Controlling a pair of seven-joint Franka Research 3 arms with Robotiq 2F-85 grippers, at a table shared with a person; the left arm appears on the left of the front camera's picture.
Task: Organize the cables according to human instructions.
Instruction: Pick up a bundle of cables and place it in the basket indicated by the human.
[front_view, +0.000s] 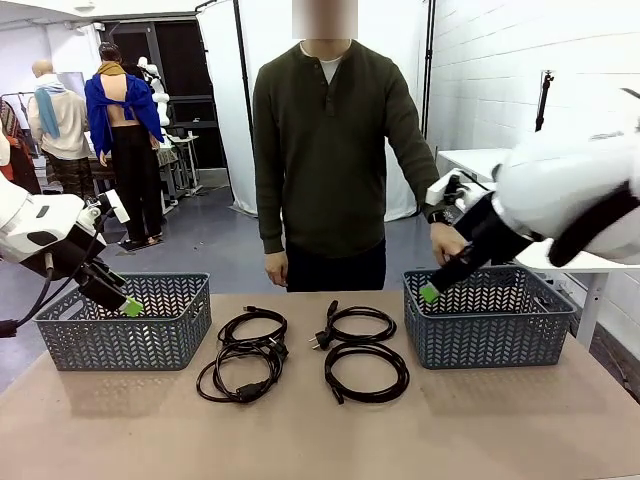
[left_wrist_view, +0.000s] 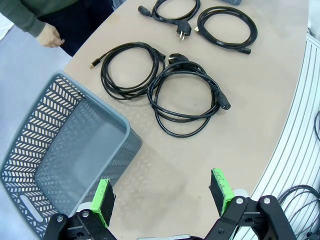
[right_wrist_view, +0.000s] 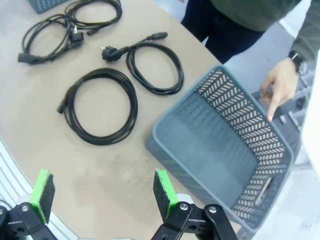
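Table (front_view: 320, 445). Person (front_view: 320, 150) stands at the far edge, one hand (front_view: 447, 243) pointing down at the right basket (front_view: 490, 335). Left basket (front_view: 120, 340) sits at the opposite end. Both baskets look empty.

Four coiled cables lie between the baskets. The far left cable (left_wrist_view: 104, 75) touches the near left cable (left_wrist_view: 222, 103). The far right cable (right_wrist_view: 150, 91) lies just beside the near right cable (right_wrist_view: 102, 141).

Step in hand, as I judge it: follow the person's cue; nothing sorted yet. To do it well:
- Take the named coil only.
- Come straight down astride one arc of cord, away from the plug.
- Mind the touching left pair, so one doesn't drag the other.

Left arm slants down over the left basket's inner corner. Left gripper (left_wrist_view: 162, 195): jaws wide apart, empty. Right arm reaches above the right basket's inner rim. Right gripper (right_wrist_view: 102, 192): likewise spread, empty.
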